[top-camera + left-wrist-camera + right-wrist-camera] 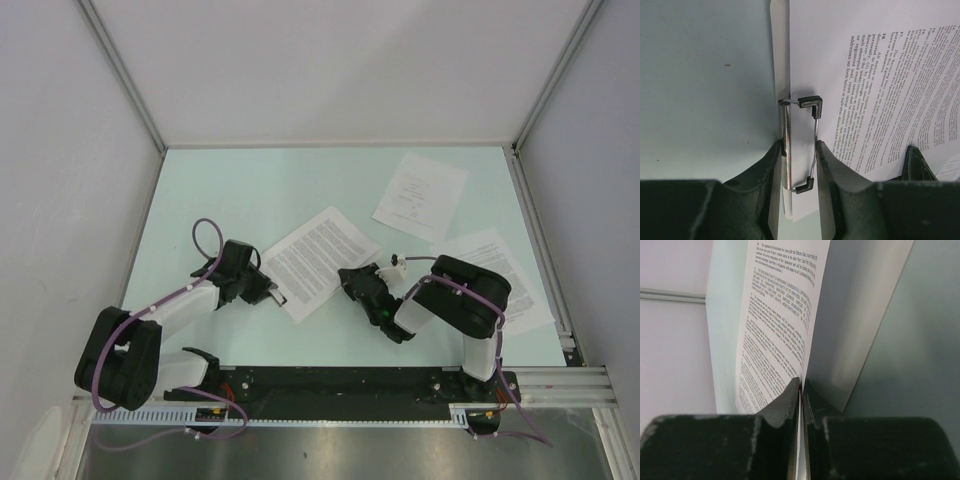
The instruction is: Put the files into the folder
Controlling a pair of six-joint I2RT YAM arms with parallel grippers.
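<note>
My left claw (799,150) is squeezing the folder (780,45) by its clip (809,103). My right claw (801,386) is pinching the dense sheet (777,320) lying across it. The sparse sheet (420,197) and third sheet (492,250) are lying outside it.

The right gripper (801,387) pinches the near edge of a printed sheet (777,315), its dark fingers (782,407) nearly touching. Just right of the sheet lies the plain white folder (850,315), on the table (920,365).
</note>
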